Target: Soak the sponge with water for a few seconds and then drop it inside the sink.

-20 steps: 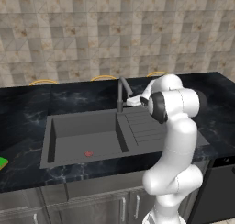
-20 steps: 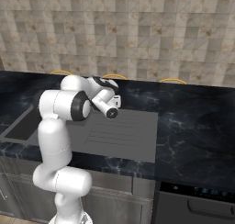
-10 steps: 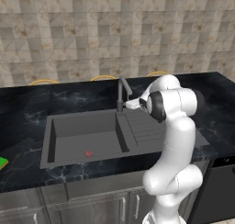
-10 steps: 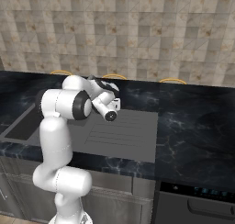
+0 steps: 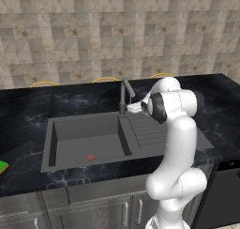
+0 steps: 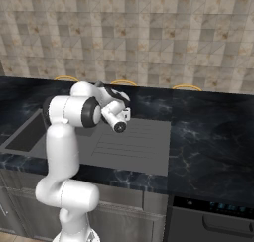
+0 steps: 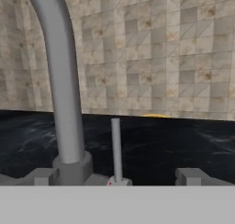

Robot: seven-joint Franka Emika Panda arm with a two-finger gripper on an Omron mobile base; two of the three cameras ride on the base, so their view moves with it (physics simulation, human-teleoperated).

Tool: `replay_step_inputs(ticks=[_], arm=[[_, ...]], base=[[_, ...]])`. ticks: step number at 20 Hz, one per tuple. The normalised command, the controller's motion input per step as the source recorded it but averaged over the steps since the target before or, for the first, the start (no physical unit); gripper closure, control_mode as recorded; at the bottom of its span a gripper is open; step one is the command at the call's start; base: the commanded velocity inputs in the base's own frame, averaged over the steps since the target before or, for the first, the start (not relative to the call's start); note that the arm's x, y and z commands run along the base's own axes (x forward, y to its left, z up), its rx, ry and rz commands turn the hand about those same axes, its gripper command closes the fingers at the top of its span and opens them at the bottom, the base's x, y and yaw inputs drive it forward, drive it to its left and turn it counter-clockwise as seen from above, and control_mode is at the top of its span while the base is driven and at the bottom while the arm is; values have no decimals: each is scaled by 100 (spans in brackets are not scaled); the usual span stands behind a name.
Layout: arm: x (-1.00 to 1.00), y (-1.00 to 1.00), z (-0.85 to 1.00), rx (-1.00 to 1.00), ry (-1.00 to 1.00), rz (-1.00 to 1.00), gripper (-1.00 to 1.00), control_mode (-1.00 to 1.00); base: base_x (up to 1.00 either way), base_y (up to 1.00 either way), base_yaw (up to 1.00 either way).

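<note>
In the left base view the white arm [image 5: 176, 143] rises from the lower right of the frame and bends back over the sink's ribbed drainboard [image 5: 147, 132], its hand reaching toward the dark tap [image 5: 124, 95] at centre. The gripper [image 5: 135, 108] sits just right of the tap's base, near the middle of the frame. At the far left edge, low down, a sliver of bright green and yellow shows on the black countertop [image 5: 28, 125] — the sponge [image 5: 2, 167], well apart from the gripper and outside the basin. The sink [image 5: 84, 141] fills the centre-left, a dark grey recess with a small red spot [image 5: 90, 156] on its floor; no stream is falling from the spout.

In the right base view the arm comes up from the lower left, and the gripper [image 6: 125, 114] hangs over the upper left part of the drainboard [image 6: 134, 142], pointing toward the back of the counter.

In the hand view two grey finger tips [image 7: 43, 176] stand at the bottom, one at lower left and one at lower right, wide apart — the gripper is spread and holds nothing. Between them, just ahead, a thin upright lever [image 7: 116, 147] rises from a small base at bottom centre, and the thick grey tap column [image 7: 62, 81] climbs along the left side and curves out of the top. Beyond lies the black marbled counter [image 7: 174, 140], then the tiled wall [image 7: 151, 48], with a yellow arc [image 7: 153, 114] where the two meet.
</note>
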Motion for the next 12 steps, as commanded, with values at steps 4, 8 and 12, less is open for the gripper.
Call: replay_step_inputs(ticks=[4,8,12], arm=[[23,0,0,0,0,0,-100,-100],[26,0,0,0,0,0,-100,-100],[27,0,-6,0,0,0,-100,-100]], base=[[0,0,0],[0,0,0],[0,0,0]])
